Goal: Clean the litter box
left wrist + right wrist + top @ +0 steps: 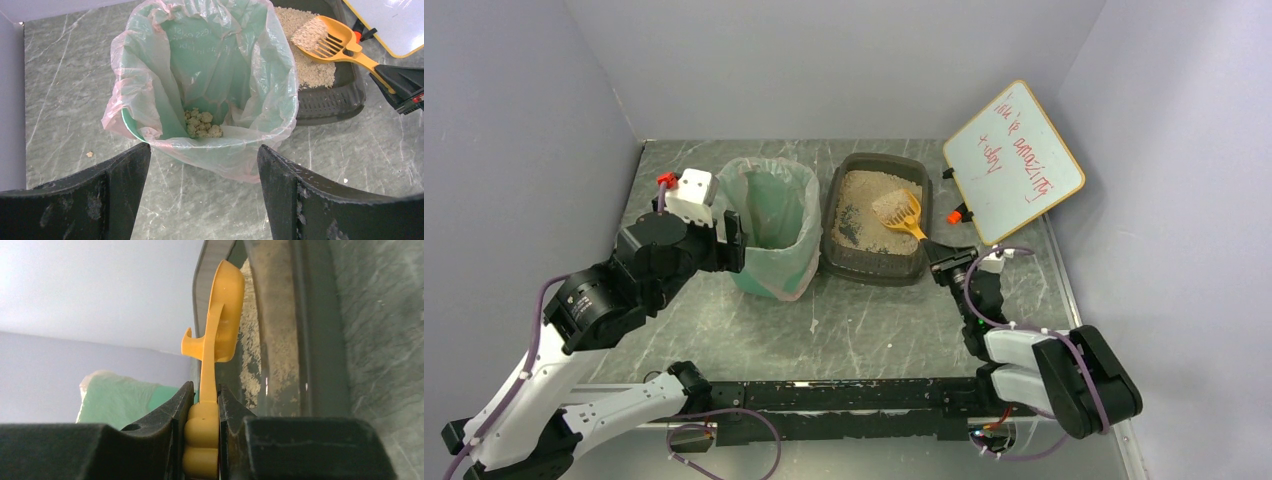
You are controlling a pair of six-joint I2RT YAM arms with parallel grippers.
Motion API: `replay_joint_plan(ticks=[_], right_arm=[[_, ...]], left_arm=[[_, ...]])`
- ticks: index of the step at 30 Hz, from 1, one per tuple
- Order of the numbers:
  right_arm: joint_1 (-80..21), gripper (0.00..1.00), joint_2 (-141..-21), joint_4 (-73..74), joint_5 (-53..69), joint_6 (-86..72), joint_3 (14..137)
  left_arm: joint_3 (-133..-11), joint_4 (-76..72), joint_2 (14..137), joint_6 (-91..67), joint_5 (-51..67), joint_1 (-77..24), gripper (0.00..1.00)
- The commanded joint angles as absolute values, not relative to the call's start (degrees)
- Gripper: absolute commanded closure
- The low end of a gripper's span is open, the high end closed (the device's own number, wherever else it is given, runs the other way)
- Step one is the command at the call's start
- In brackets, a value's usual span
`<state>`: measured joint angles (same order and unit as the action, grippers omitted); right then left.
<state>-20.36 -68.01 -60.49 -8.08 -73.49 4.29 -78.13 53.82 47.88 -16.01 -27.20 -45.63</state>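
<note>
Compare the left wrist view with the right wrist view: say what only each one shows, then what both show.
Only the left wrist: clumps at the bottom of the green bin, litter heaped in the orange scoop, the open left claw. Only the right wrist: the scoop's ribbed handle end pinched between the fingers of the right claw. Both: the scoop, the bin and the litter box.
</note>
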Motion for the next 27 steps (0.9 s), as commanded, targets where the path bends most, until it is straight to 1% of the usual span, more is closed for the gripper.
replay_joint_plan(ticks=[1,4,7,9,13,14,16,19,22,25,27], right_arm=[[-17.5,1.0,-66.8,-67.9,4.2,-75.9,4.3],[-13.4,1.0,-65.2,-66.2,5.9,-76.6,3.5],[-12.8,1.0,-68.5,-71.2,13.3,-77.2,4.5],[-8.1,1.0,-68.5,-69.9,13.5,-79.6,3.0],[-8.3,1.0,-72.2,-75.7,19.4,-80.8,4.1],[-6.6,1.0,-71.9,-75.8,19.1,-81.3,3.5],[-2.7,1.0,-71.1,-71.4,19.0,-80.8,3.6],[-6.2,1.0,-72.5,-74.7,22.0,-80.4,5.5],[-3.2,1.0,-70.7,-69.4,19.5,-80.0,4.8],[-5.3,1.0,-73.3,-75.2,22.9,-80.9,6.0],[-3.4,1.0,-73.8,-73.5,21.4,-81.8,5.5]], left_arm=[[-79.3,51.2,48.3,-16.9,-26.5,-45.9,0.16],[-79.2,50.8,48.4,-17.1,-26.0,-45.9,0.17],[-78.7,50.5,48.3,-17.1,-26.0,-45.9,0.16],[-78.7,50.8,48.5,-17.4,-25.8,-45.9,0.17],[-78.3,50.4,48.3,-17.3,-26.0,-45.9,0.16],[-78.3,50.4,48.3,-17.2,-26.2,-45.9,0.16],[-78.5,50.3,48.6,-17.3,-25.7,-45.9,0.17],[-78.3,50.1,48.6,-17.2,-25.8,-45.9,0.17],[-78.0,49.8,48.9,-17.2,-25.7,-45.9,0.17],[-77.9,49.6,49.1,-17.2,-25.5,-45.9,0.17],[-77.9,49.6,49.2,-17.1,-25.9,-45.8,0.17]])
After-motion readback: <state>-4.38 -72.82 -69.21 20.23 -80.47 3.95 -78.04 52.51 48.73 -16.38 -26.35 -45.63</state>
